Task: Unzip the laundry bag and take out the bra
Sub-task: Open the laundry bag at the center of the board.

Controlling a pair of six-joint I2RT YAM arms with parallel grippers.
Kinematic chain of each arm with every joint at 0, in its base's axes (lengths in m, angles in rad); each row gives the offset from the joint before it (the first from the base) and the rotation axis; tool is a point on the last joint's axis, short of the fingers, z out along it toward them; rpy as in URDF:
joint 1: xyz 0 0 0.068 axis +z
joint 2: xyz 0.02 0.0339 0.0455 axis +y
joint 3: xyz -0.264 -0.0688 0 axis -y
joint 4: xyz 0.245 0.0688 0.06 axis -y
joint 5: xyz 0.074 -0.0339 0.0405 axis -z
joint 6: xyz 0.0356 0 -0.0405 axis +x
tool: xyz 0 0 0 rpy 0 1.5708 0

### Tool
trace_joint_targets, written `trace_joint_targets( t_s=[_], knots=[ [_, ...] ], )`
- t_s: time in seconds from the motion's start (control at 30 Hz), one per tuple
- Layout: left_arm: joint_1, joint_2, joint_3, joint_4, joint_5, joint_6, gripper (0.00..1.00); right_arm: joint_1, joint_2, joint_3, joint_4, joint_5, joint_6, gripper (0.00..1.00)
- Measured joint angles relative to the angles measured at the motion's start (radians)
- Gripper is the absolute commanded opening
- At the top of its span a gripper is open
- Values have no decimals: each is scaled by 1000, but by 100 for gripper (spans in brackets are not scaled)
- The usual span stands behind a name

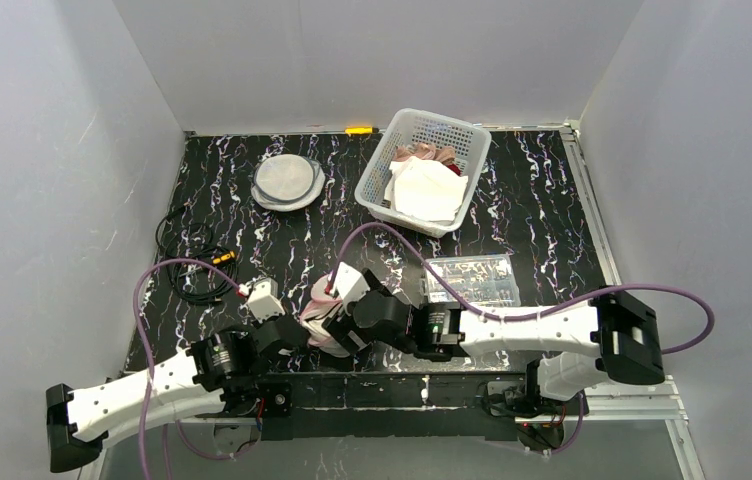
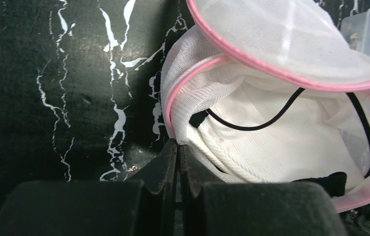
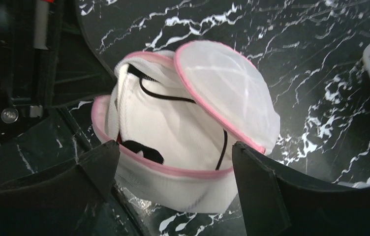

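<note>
Straddling unzipped laundry bag (image 3: 222,93), right fingers (image 3: 271,196) spread; left fingers (image 2: 166,164) closed.

Robotics lab test cell, plain white enclosure walls (image 1: 72,150) on left, far and right, black marble-pattern tabletop (image 1: 542,210), left arm (image 1: 142,390) and right arm (image 1: 542,328) bolted to a metal rail (image 1: 632,405) at near edge, loose black cable coil (image 1: 192,262) at left.

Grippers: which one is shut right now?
The left gripper: its fingers are pressed together at the edge of the laundry bag. The right gripper stands wide open above that bag.
</note>
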Motion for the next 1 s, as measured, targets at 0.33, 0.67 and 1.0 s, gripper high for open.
trace_joint_targets(
  t_s=[0.33, 0.67, 1.0],
  knots=[
    [0, -27, -19, 63, 0, 37, 0, 45, 81, 38, 156, 154, -214, 97],
    [0, -21, -19, 62, 2, 35, 0, 26, 234, 102, 99, 204, -252, 84],
    [0, -49, -19, 36, 3, 32, 0, 6, 279, 151, 48, 251, -227, 22]
  ],
)
